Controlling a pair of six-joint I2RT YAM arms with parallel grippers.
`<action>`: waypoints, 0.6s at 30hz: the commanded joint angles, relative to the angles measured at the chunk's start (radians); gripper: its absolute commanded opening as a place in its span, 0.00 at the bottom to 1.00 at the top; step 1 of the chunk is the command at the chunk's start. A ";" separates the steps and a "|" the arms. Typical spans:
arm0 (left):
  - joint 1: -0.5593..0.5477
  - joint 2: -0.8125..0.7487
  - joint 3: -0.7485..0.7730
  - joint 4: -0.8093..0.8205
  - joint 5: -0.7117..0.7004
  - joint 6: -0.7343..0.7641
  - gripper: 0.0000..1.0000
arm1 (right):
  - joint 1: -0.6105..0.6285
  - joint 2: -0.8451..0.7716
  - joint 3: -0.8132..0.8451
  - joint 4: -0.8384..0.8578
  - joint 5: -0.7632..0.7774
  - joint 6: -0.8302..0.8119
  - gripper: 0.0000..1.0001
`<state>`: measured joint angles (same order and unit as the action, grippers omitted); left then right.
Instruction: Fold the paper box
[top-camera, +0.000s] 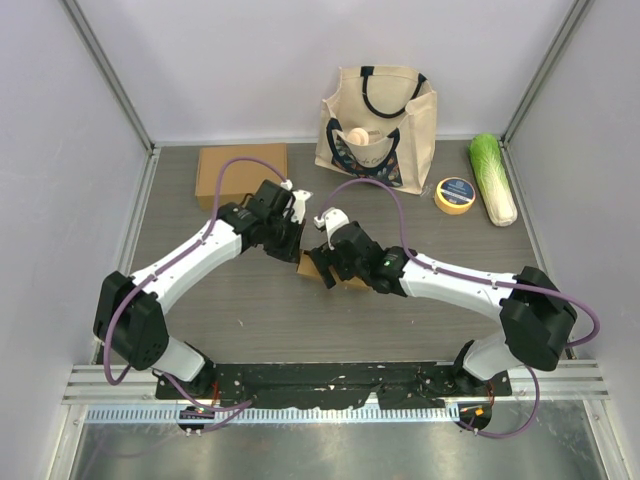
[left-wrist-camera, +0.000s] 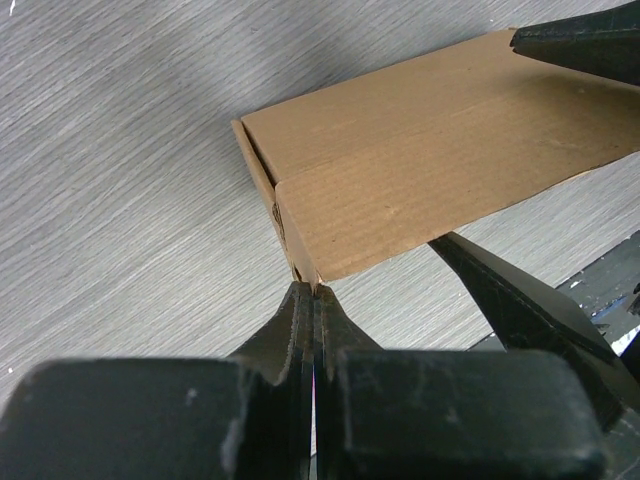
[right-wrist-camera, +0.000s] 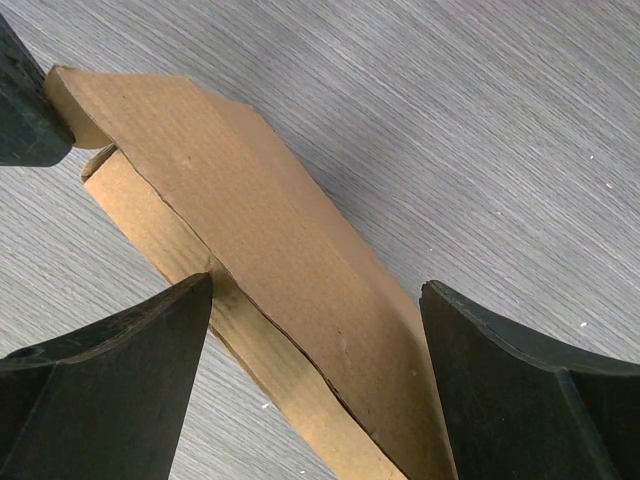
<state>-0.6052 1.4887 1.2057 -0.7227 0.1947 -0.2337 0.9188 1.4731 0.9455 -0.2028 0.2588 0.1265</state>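
Brown paper box: corner in clenched left hand, released right hand astride.

The paper box is held above the table, crossing the gap between the right gripper's spread jaws, one jaw standing at each long side. The left gripper's closed jaws are touching the box's end corner. A flat cardboard box is lying behind the left jaws. A tote bag is standing behind both pairs. A tape roll and a napa cabbage are lying behind and right of the right jaws.
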 joint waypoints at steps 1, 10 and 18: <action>0.005 0.008 -0.008 0.017 0.035 -0.015 0.00 | -0.006 0.029 -0.008 -0.033 0.002 -0.024 0.90; 0.005 0.005 -0.055 0.014 -0.006 0.007 0.00 | -0.037 0.030 -0.028 -0.023 -0.020 -0.013 0.90; 0.005 0.024 -0.052 0.043 -0.018 -0.026 0.00 | -0.040 0.026 0.009 -0.056 -0.070 0.042 0.90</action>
<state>-0.6014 1.5032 1.1393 -0.7120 0.1905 -0.2382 0.8856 1.4803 0.9440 -0.1844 0.2104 0.1360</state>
